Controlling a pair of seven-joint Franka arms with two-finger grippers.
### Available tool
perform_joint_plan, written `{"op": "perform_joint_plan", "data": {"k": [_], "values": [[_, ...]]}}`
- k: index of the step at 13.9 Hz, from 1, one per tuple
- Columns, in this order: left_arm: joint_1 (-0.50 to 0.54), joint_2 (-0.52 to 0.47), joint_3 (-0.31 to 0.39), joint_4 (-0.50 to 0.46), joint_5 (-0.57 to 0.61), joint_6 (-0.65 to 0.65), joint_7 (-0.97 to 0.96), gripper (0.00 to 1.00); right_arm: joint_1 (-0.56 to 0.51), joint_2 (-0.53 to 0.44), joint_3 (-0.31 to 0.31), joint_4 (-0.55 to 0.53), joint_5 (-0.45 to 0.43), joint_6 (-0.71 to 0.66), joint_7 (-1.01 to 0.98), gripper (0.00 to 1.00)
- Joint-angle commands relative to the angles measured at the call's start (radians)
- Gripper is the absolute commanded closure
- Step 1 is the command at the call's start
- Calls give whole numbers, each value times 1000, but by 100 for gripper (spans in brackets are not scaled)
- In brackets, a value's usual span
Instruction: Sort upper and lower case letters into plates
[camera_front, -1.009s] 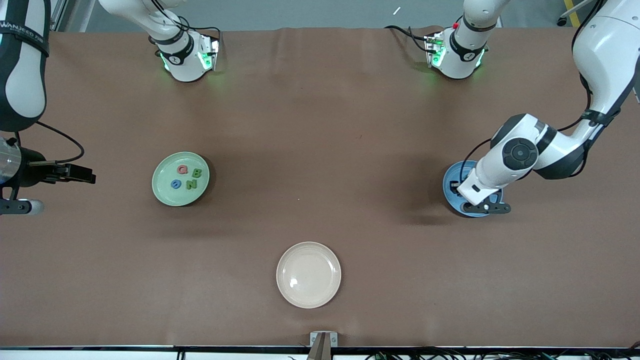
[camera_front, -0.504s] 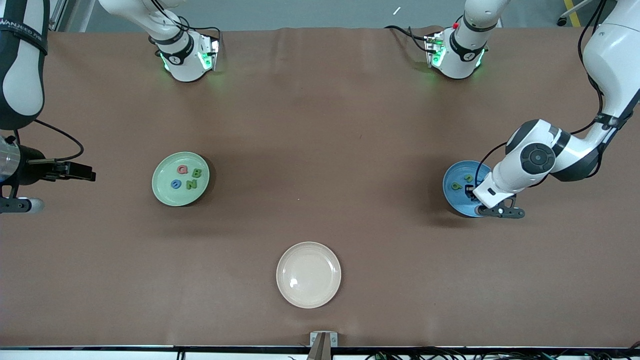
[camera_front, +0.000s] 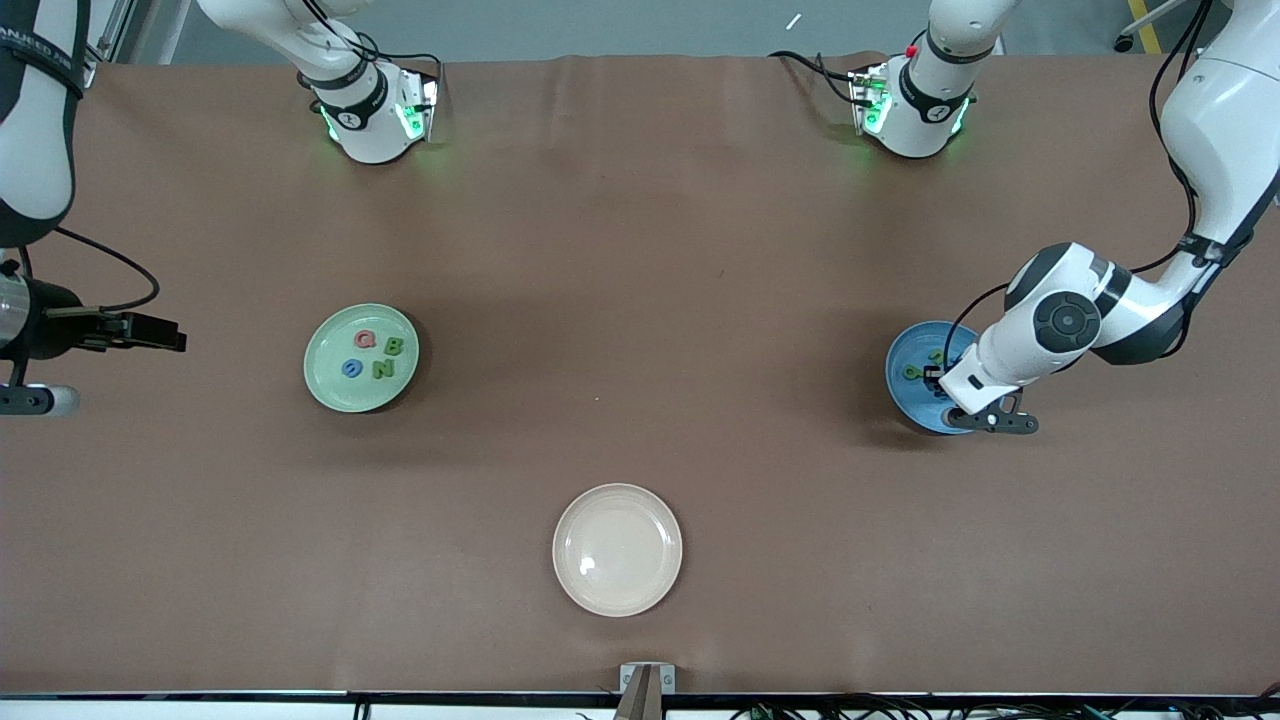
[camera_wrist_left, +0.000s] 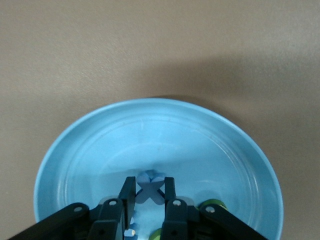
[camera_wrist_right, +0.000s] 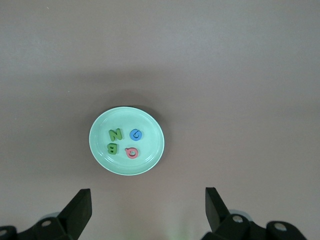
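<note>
The cream plate (camera_front: 640, 575) nearest the camera holds nothing. Farther off, the left gripper (camera_wrist_left: 150, 192) has shifted slightly over the blue plate (camera_front: 900, 400), fingers seemingly pinching the blue x (camera_wrist_left: 151, 186) low inside it beside green small letters (camera_front: 912, 371), so the sorting looks nearly done. The right gripper (camera_front: 165, 335) waits at its arm's end of the worktop (camera_front: 640, 250) with fingers spread, and the green plate (camera_front: 325, 392) holds the four capitals (camera_front: 372, 356).

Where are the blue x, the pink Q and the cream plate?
blue x (camera_wrist_left: 150, 188), left wrist view: its centre crossing, between the fingers.
pink Q (camera_front: 365, 340), front view: its ring, in the green plate.
cream plate (camera_front: 617, 597), front view: its rim nearest the camera.
</note>
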Motion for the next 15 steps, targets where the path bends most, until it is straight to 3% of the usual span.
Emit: {"op": "perform_joint_plan", "data": {"k": [1, 3, 5, 6, 7, 8, 13, 15], "values": [[-9, 2, 11, -10, 18, 12, 6, 80, -43, -74, 46, -61, -4, 3, 29, 0], [-15, 5, 20, -9, 18, 12, 6, 79, -165, -94, 199, -65, -20, 5, 54, 0], [-15, 2, 20, -15, 18, 12, 6, 71, -204, -124, 272, -78, -55, 2, 104, 0], [-15, 0, 20, -13, 18, 12, 7, 50, -206, -146, 285, -96, -66, 3, 126, 0], [-15, -4, 20, -12, 18, 7, 10, 18, -216, -165, 296, -111, -66, 6, 128, 0], [-13, -9, 17, -10, 16, 3, 6, 4, -218, -182, 298, -127, -66, 6, 128, 0], [-3, -46, -5, -10, 4, -14, -2, 1, -230, -260, 299, -199, -70, 8, 126, 0], [1, -53, -43, 3, 0, -92, -4, 1, -235, -285, 309, -219, -72, 8, 125, 0]]}}
